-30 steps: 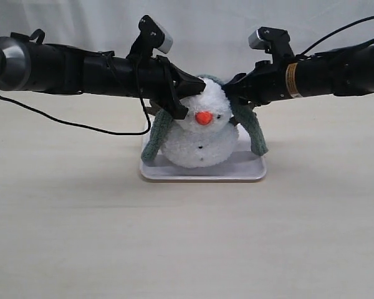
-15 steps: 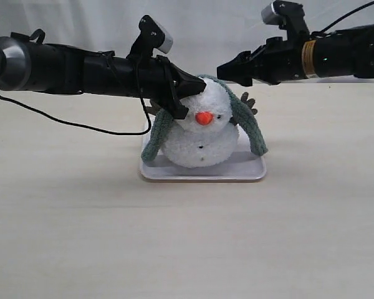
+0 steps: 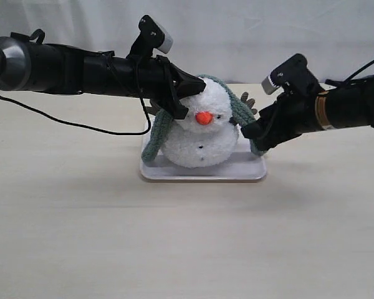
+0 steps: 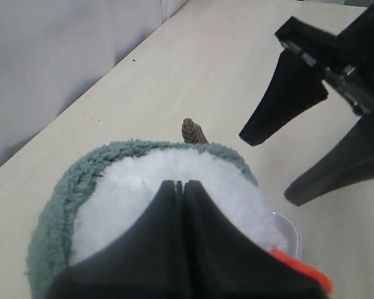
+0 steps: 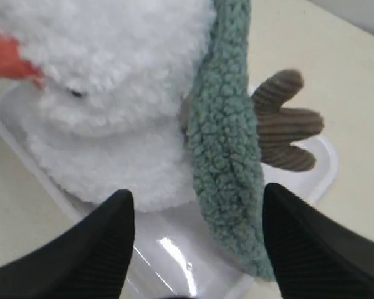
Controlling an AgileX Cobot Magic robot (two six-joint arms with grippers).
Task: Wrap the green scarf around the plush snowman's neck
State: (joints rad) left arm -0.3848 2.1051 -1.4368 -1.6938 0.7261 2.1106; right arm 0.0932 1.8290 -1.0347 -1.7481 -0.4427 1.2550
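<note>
The plush snowman sits upright on a white tray. The green scarf lies over the back of its head. One end hangs at the left, the other at the right. My left gripper is shut and rests on top of the white head, holding nothing. My right gripper is open beside the snowman's body. In the right wrist view the right gripper has the hanging scarf end between its fingers, apart from both. The neck is bare at the front.
A brown twig arm sticks out behind the right scarf end, over the tray's bare floor. The tray lies on a pale table. A white backdrop hangs behind. Black cables trail from both arms.
My right gripper rose from beside the snowman's head, then came down lower and now stands around the right hanging scarf end. The left gripper, snowman and scarf have stayed put.
</note>
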